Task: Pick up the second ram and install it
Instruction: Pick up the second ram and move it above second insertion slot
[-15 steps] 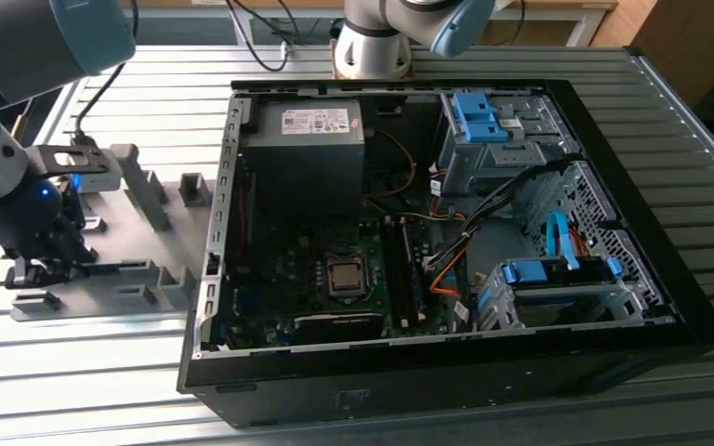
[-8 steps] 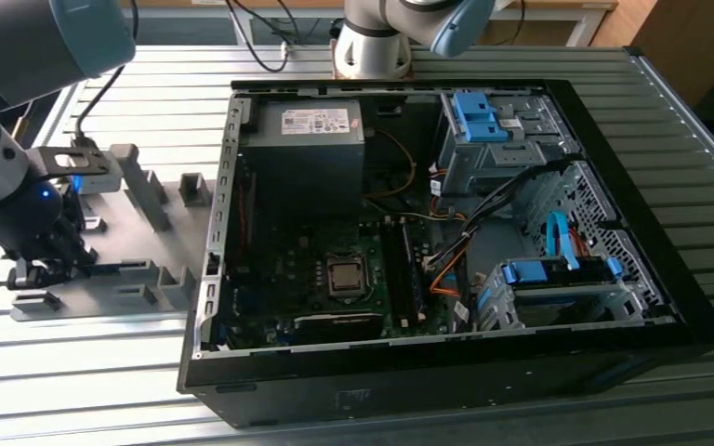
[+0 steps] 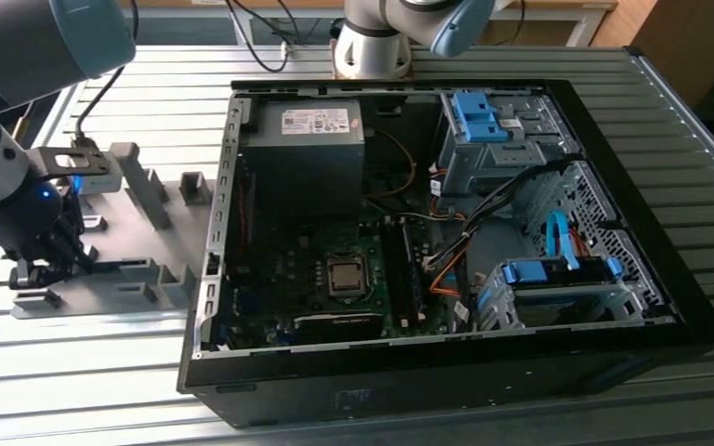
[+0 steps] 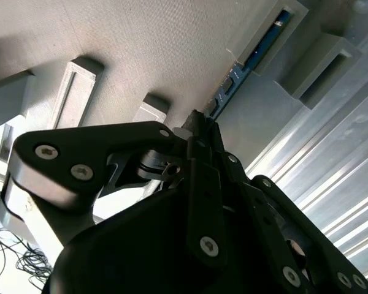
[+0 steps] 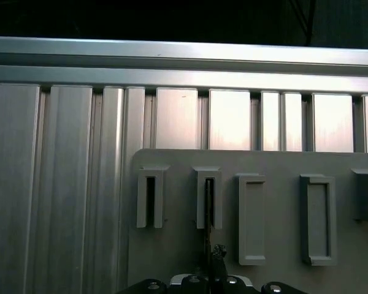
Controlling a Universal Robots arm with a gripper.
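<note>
Blue-green second ram (image 4: pixel 257 47) in grey fixture (image 4: pixel 172 43), gripper (image 4: pixel 199 120) at it

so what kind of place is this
Probably a robotics lab or test cell for PC assembly: an open computer case lies on a slatted aluminium table, a grey fixture plate beside it holds a ram stick, and a robot arm reaches over that plate.

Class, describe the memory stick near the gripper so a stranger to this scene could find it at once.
On the exterior view's left of the open computer case lies a grey fixture plate with slotted blocks. The second ram stands on edge in its slots at the gripper: a thin blue board among grey plastic.
</note>
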